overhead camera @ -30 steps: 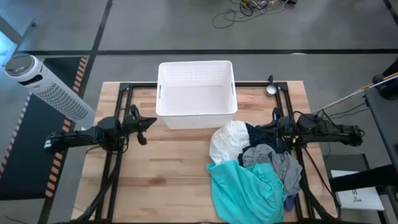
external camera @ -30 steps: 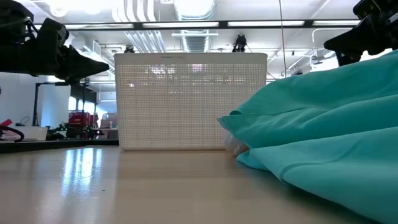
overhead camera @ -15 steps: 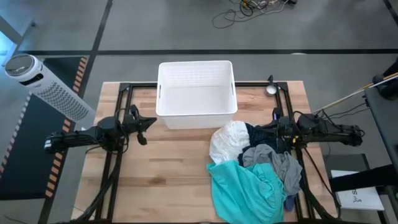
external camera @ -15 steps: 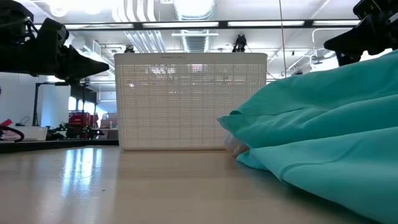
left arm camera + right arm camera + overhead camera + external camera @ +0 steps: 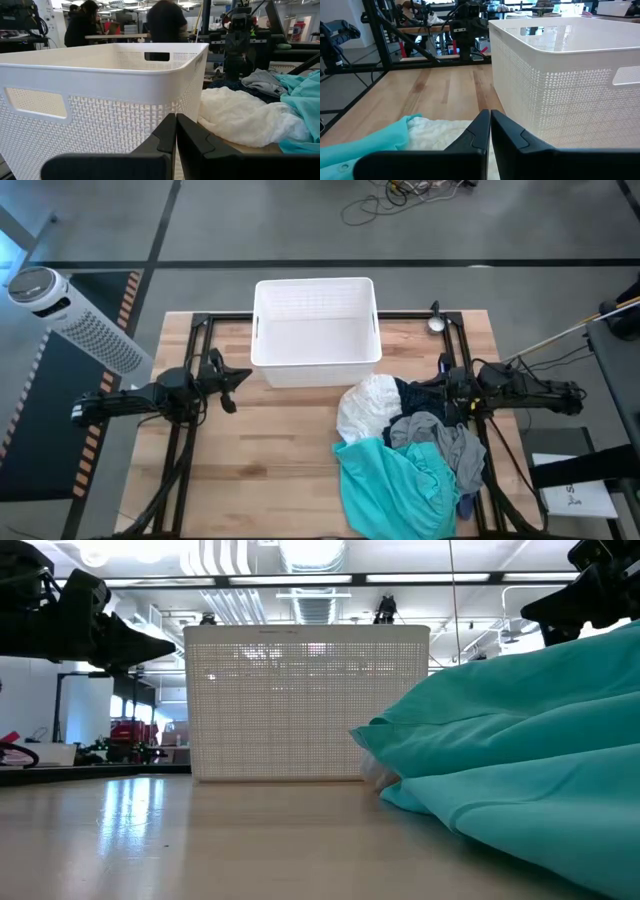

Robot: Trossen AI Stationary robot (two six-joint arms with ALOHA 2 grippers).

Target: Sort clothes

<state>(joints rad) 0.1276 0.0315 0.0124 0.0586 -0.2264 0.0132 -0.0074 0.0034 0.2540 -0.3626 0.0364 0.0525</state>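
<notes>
The heap of soft fabric clothes point(image 5: 410, 450) lies in the lower right of the high view, on the pale wooden table point(image 5: 260, 470) just below and right of the white perforated plastic bin point(image 5: 316, 330). A large teal garment point(image 5: 395, 485) spreads at the bottom of the heap. A crumpled white garment point(image 5: 366, 406) sits at its upper left, nearly touching the bin's front wall. A grey garment point(image 5: 440, 438) drapes over the middle and right, and a navy-black garment point(image 5: 420, 395) shows at the top. Nothing lies in the bin so far as the high view shows, so sorting looks not yet begun.

The right gripper point(image 5: 447, 392) hangs at the heap's upper right edge, over the navy-black piece, its fingers point(image 5: 481, 127) pressed together and holding nothing. The left gripper point(image 5: 240, 376) waits at centre left of the high view, near the bin's lower left corner and well apart from the clothes. Its fingers point(image 5: 175, 131) are likewise closed and empty.

To start well, the right fingers would need to spread before coming down. They should pinch a single top layer, probably the grey or navy-black piece. The layers overlap, so a deep bite could drag a neighbour along; a shallow pinch on a raised fold seems safer.
</notes>
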